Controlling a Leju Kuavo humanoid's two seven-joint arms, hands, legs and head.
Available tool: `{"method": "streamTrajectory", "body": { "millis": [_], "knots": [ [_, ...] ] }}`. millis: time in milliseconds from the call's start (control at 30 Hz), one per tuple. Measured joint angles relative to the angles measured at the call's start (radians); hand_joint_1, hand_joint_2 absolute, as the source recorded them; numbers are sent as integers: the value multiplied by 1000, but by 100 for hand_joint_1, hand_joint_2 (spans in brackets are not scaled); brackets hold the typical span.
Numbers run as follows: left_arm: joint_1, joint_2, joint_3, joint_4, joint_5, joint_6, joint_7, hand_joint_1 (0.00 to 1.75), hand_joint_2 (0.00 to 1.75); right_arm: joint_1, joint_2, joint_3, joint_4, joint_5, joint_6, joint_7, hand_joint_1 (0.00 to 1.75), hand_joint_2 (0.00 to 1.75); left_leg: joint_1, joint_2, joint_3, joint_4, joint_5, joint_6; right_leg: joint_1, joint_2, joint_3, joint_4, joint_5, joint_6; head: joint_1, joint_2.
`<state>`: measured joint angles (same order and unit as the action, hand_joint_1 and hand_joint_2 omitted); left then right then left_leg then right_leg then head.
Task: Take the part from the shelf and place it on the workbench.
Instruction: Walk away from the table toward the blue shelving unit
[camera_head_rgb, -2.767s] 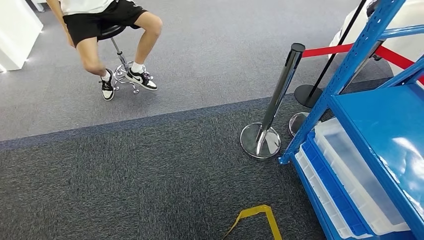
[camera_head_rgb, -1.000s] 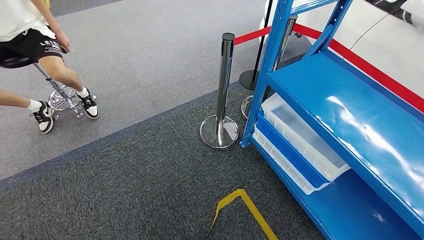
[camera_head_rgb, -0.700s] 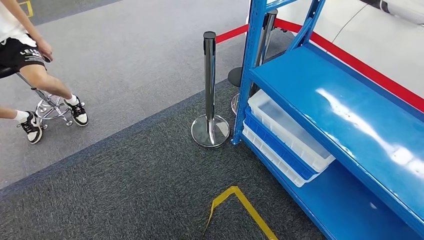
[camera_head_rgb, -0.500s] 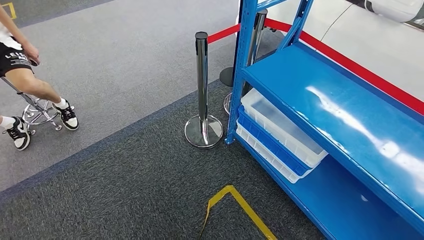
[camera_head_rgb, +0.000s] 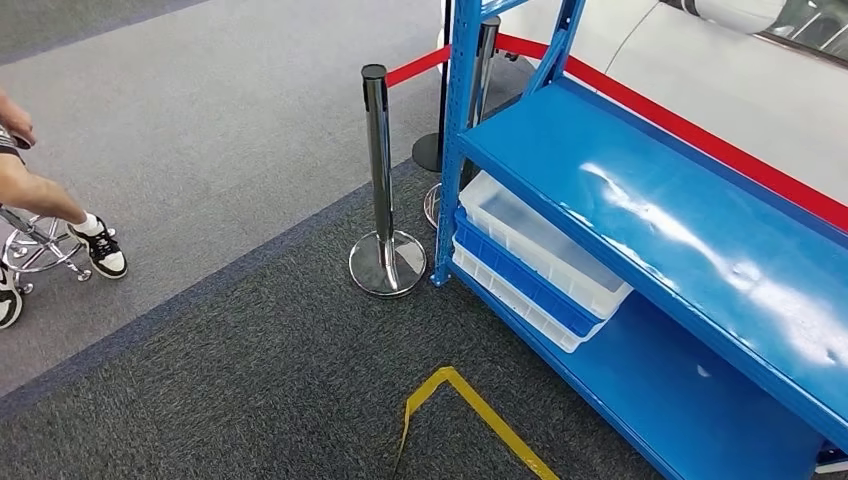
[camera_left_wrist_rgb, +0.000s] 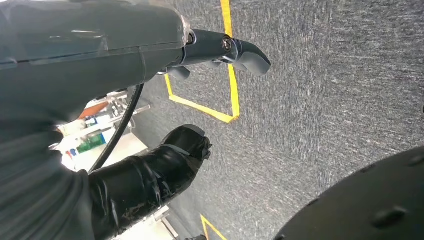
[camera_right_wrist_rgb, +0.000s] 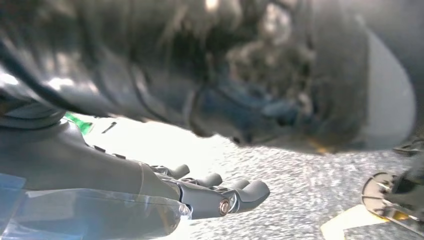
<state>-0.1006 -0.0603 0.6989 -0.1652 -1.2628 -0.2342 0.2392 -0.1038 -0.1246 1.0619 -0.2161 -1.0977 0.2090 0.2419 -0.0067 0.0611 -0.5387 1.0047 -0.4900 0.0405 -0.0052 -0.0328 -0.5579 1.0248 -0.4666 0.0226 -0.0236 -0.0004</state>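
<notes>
A blue metal shelf (camera_head_rgb: 700, 225) occupies the right of the head view, its near upright post (camera_head_rgb: 452, 140) standing on dark grey carpet (camera_head_rgb: 250, 380). The upper deck is glossy, with glare on it. Under that deck, at the shelf's left end, stacked clear and blue trays (camera_head_rgb: 530, 265) sit on the lower deck, their near corner within the deck's front edge. No part can be made out on the decks in view; the tray contents cannot be told.

Just left of the post stands a chrome stanchion (camera_head_rgb: 380, 180) on a round base, with a second one (camera_head_rgb: 484, 60) behind the post. A red belt (camera_head_rgb: 700, 140) runs from them along the far side of the shelf. The carpet in front of the shelf is bounded by the shelf's near edge on the right, the stanchion base at the far side, and a border with lighter grey carpet (camera_head_rgb: 200, 120) on the left. A yellow tape corner (camera_head_rgb: 450, 400) lies on the dark carpet near the shelf.

At the far left a seated person's leg and black-and-white shoe (camera_head_rgb: 102, 255) rest by a chrome stool base (camera_head_rgb: 35, 255).

The left hand (camera_left_wrist_rgb: 200, 55) hangs over the carpet, fingers extended, apart from the thumb and holding nothing. The right hand (camera_right_wrist_rgb: 210, 192) likewise shows loosely extended fingers with nothing in them.

No legible writing is visible.
</notes>
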Motion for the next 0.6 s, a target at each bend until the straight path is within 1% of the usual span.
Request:
{"method": "streamTrajectory", "body": {
  "millis": [33,100,133,167,200,233,267,300,333,367,400,433,467,500,533,567,600],
  "knots": [
    [-1,0,0,0,0,0,0,0,175,0,0,-1,0,-1,0,-2,0,0,-2,5,0,1,-2,-5,3,2,1,-8,-2,-6,0,0],
    [-4,0,0,0,0,1,0,0,175,1,1,-1,0,-1,0,-4,0,0,-1,11,2,3,-5,-14,1,15,0,-11,1,-18,-1,0],
    [-5,1,0,0,0,1,0,0,175,2,1,-1,0,-1,0,-4,0,0,0,4,0,12,-14,-20,0,20,0,-13,3,-23,-2,0],
    [-5,1,0,0,1,2,-1,0,175,2,2,-2,0,-2,1,-6,0,0,2,-8,-11,38,-33,-27,-3,25,1,-15,6,-29,-4,0],
    [-5,2,0,0,3,2,-2,0,175,1,2,-2,0,-2,1,-7,0,0,4,-25,-31,84,-62,-32,-5,30,0,-17,8,-34,-6,0],
    [-4,2,0,0,4,2,-3,0,175,1,3,-2,0,-2,1,-9,0,0,7,-40,-60,147,-96,-37,-5,36,-2,-17,9,-36,-9,0],
    [-3,2,0,0,6,3,-4,0,175,0,3,-2,0,-2,1,-11,0,0,8,-47,-93,215,-127,-40,-5,43,-4,-16,10,-39,-10,0],
    [-1,2,0,0,7,3,-5,0,175,0,3,-2,0,-2,1,-12,0,0,9,-50,-119,268,-144,-41,-4,50,-6,-16,11,-39,-10,0],
    [0,2,0,0,7,3,-6,0,175,0,3,-2,1,-2,1,-13,0,0,9,-51,-131,290,-142,-41,-4,59,-7,-15,11,-40,-10,0],
    [1,2,0,0,7,3,-7,0,175,1,3,-2,1,-2,1,-14,0,0,9,-52,-124,272,-120,-39,-3,68,-7,-14,11,-40,-10,0],
    [1,2,0,0,7,3,-7,0,175,1,4,-2,1,-2,0,-15,0,0,9,-56,-99,217,-84,-35,-3,77,-6,-13,11,-39,-10,0],
    [1,2,0,0,7,3,-8,0,175,1,4,-3,1,-2,0,-15,0,0,9,-68,-64,143,-46,-30,-3,86,-5,-12,11,-38,-10,0],
    [1,3,0,0,7,3,-8,0,175,1,5,-3,1,-2,1,-16,0,0,9,-83,-34,76,-20,-25,-2,94,-5,-11,12,-35,-10,0],
    [1,4,0,0,7,3,-8,0,175,0,6,-3,1,-2,1,-17,0,0,8,-94,-13,30,-5,-21,-2,101,-7,-11,13,-31,-10,0],
    [0,4,0,0,7,3,-9,0,175,0,7,-3,1,-2,1,-18,0,0,6,-102,-3,8,-2,-18,-3,106,-10,-11,14,-25,-10,0],
    [-2,5,0,0,7,3,-9,0,175,0,8,-3,2,-2,0,-18,0,0,4,-100,-2,5,-3,-16,-3,111,-12,-12,16,-18,-9,0],
    [-3,4,0,0,7,3,-10,0,175,1,8,-3,2,-2,0,-19,0,0,5,-94,-2,3,0,-13,-3,117,-13,-14,19,-12,-9,0]
  ]
}}
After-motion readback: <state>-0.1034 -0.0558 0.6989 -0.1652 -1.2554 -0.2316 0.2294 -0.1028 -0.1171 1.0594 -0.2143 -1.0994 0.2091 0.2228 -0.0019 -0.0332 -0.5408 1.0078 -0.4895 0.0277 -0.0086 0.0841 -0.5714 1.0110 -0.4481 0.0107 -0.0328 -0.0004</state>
